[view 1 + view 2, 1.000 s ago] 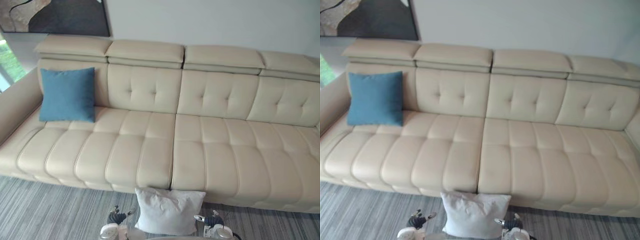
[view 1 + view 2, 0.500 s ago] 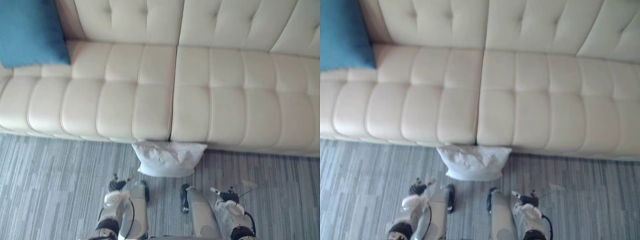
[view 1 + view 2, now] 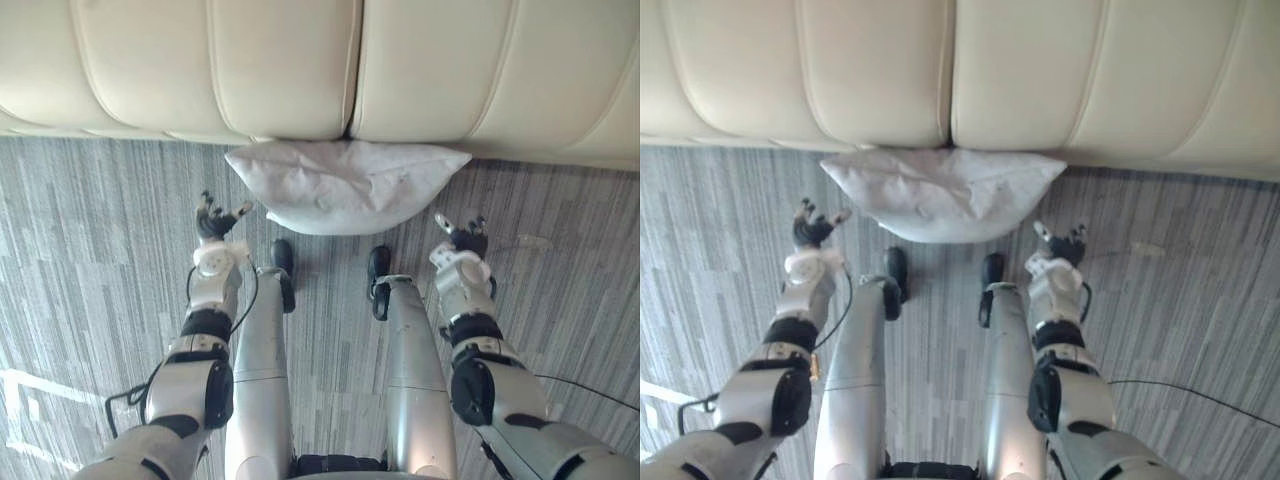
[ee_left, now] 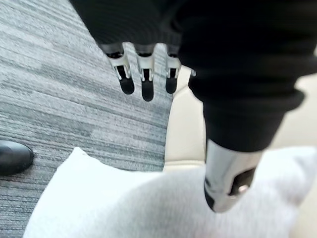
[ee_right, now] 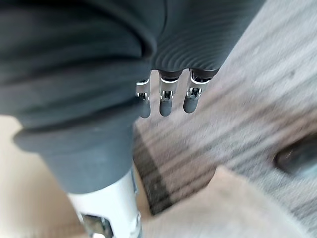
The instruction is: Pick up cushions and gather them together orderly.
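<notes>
A white cushion [image 3: 345, 185] lies on the grey carpet, pushed against the front of the cream sofa [image 3: 280, 70] below the seam between two seat sections. My left hand [image 3: 215, 222] hovers just off the cushion's left end, open with straight fingers [image 4: 143, 82] and the thumb [image 4: 228, 178] over the white cloth [image 4: 148, 208]. My right hand [image 3: 462, 240] hangs by the cushion's right end, also open, with fingers [image 5: 166, 96] straight above the carpet and the cushion [image 5: 233, 208] beside them. Neither hand touches it.
The sofa's seat front runs across the whole far side. Grey striped carpet [image 3: 90, 250] spreads to both sides of the cushion. A small pale scrap [image 3: 525, 242] lies on the carpet to the right of my right hand.
The camera has tilted down and closer, so the blue cushion and sofa back have left the view. Both arms have stretched forward, bringing the hands beside the white cushion's ends.
</notes>
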Robot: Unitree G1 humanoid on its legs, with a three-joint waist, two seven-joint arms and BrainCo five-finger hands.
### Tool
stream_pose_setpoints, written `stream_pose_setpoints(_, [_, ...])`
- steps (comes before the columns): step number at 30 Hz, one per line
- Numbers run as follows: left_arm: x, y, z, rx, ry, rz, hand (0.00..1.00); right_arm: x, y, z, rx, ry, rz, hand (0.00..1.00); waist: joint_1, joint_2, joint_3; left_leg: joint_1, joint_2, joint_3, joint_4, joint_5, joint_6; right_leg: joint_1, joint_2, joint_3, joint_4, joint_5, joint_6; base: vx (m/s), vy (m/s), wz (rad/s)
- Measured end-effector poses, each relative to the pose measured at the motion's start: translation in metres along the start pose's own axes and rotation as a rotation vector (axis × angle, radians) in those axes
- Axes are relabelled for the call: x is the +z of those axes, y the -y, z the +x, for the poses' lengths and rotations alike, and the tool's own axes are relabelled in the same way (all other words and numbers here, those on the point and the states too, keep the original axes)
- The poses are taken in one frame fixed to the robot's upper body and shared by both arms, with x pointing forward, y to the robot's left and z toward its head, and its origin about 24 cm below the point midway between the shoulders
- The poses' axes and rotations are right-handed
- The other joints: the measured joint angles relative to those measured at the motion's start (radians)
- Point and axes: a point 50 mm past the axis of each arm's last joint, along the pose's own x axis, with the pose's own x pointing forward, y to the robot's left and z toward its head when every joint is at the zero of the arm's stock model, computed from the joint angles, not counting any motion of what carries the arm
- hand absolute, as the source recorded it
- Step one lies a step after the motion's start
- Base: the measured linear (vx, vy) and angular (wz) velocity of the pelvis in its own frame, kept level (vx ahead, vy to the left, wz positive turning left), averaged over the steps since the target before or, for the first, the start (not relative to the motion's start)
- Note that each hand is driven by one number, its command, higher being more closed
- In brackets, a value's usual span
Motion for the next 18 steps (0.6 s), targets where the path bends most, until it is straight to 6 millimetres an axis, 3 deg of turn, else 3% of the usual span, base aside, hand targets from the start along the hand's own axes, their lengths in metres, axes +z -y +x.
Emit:
stream_pose_setpoints(1, [0.007,0.006,0.001,-0.015,0.020,0.004,0.00,0.004,-0.008,-0.001,0.015,0.013,0.013,0.00,-0.002,0.000,0.000,-0.014,0.000,-0.001,0.002,0.002,-0.001,-0.016,0.000,0.000,0.006,0.000,0.000,-0.02,-0.035,0.05])
stream_pose_setpoints(2, [0.022,0.019,0.003,-0.044,0.066,0.009,1.00,0.014,-0.021,-0.003,0.040,0.045,0.030,1.00,-0.002,0.001,0.008,-0.033,0.000,-0.002,0.005,0.006,-0.004,-0.038,0.000,0.000,0.016,0.000,0.000,-0.03,-0.041,0.05])
stream_pose_setpoints(5, [0.054,0.043,0.003,-0.088,0.172,0.009,1.00,0.035,-0.047,-0.007,0.098,0.118,0.041,1.00,-0.005,0.002,0.017,-0.076,-0.003,-0.013,0.007,0.020,-0.013,-0.083,0.000,-0.006,0.031,0.000,0.000,-0.03,-0.037,0.08])
stream_pose_setpoints(7, [0.063,0.045,0.003,-0.069,0.198,0.000,1.00,0.041,-0.057,-0.010,0.125,0.147,0.029,1.00,-0.007,0.002,0.025,-0.091,-0.003,-0.027,0.005,0.028,-0.018,-0.093,0.000,-0.019,0.031,0.000,0.000,-0.02,-0.020,0.10])
stream_pose_setpoints(15, [0.072,0.049,-0.003,-0.069,0.252,-0.025,1.00,0.041,-0.066,-0.024,0.192,0.224,-0.034,1.00,-0.014,0.002,0.025,-0.086,-0.012,-0.054,-0.031,0.072,-0.040,-0.090,-0.007,-0.052,0.026,0.010,-0.016,-0.01,-0.013,0.11])
stream_pose_setpoints(18, [0.060,0.049,-0.011,-0.087,0.253,-0.004,1.00,0.031,-0.058,-0.033,0.224,0.252,-0.070,1.00,-0.016,0.001,0.024,-0.011,0.000,-0.054,-0.052,0.075,-0.046,-0.017,0.000,-0.053,0.004,0.017,-0.027,0.01,-0.008,-0.07])
